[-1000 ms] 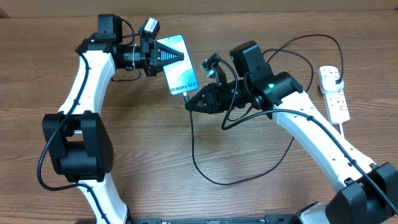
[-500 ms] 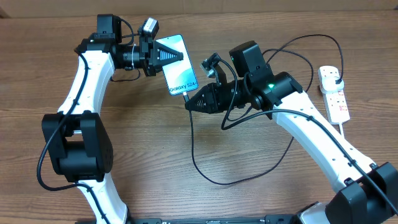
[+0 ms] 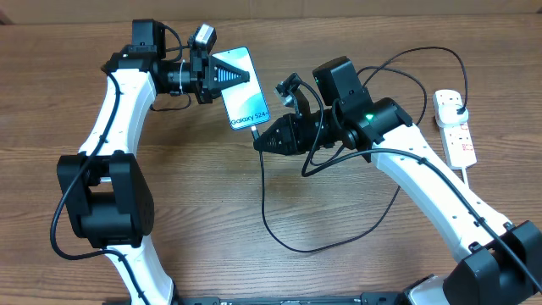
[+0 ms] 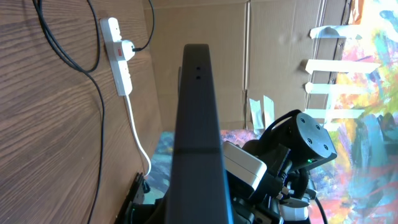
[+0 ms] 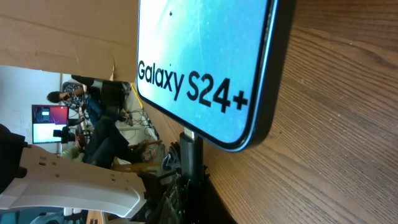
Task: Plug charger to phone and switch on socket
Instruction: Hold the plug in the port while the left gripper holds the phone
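Overhead, left gripper (image 3: 241,76) clamped on raised phone (image 3: 250,108), right gripper (image 3: 261,141) pinching charger (image 3: 262,191) connector at phone's lower edge, cable looping over table (image 3: 339,271), socket (image 3: 456,129) far right.

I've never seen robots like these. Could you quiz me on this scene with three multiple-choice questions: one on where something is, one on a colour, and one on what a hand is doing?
1. Where does the socket lie on the table?
A) near its right edge
B) near its left edge
C) in its middle

2. What colour is the charger cable?
A) white
B) black
C) red

3. What is the left hand doing?
A) hanging open and empty
B) shut on the phone
C) pressing a switch

Answers:
1 A: from overhead, the white strip sits far to the right.
2 B: a thin black loop lies on the wood.
3 B: its fingers pinch the blue-screened phone.
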Controlling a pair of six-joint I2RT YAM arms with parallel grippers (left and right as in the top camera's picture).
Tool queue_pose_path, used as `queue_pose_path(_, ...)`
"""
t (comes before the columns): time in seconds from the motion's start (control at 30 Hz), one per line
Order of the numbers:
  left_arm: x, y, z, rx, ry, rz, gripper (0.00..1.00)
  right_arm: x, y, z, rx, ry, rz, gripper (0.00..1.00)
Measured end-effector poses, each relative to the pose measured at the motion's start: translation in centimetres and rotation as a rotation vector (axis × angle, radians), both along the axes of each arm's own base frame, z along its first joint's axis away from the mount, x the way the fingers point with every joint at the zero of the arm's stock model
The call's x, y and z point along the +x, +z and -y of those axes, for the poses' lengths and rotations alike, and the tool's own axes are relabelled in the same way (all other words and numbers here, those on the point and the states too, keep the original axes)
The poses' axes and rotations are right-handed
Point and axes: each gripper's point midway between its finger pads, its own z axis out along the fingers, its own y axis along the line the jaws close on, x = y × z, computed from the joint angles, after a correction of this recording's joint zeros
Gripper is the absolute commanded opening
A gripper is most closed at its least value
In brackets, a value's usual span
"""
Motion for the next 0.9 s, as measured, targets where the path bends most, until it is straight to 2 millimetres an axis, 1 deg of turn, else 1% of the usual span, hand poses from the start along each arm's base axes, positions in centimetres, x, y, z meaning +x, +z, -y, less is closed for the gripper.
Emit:
queue_pose_path(0.73,-0.01,-0.01,0.00,0.000,0.000,0.000,0.04,0.01,0.42,-0.24,0.023,0.012,0.010,0.04)
queue_pose_path(0.9,-0.02,-0.01,0.00,0.000,0.000,-0.001,0.04,0.18,0.46,-0.05,0.026,0.007,0.008,0.04)
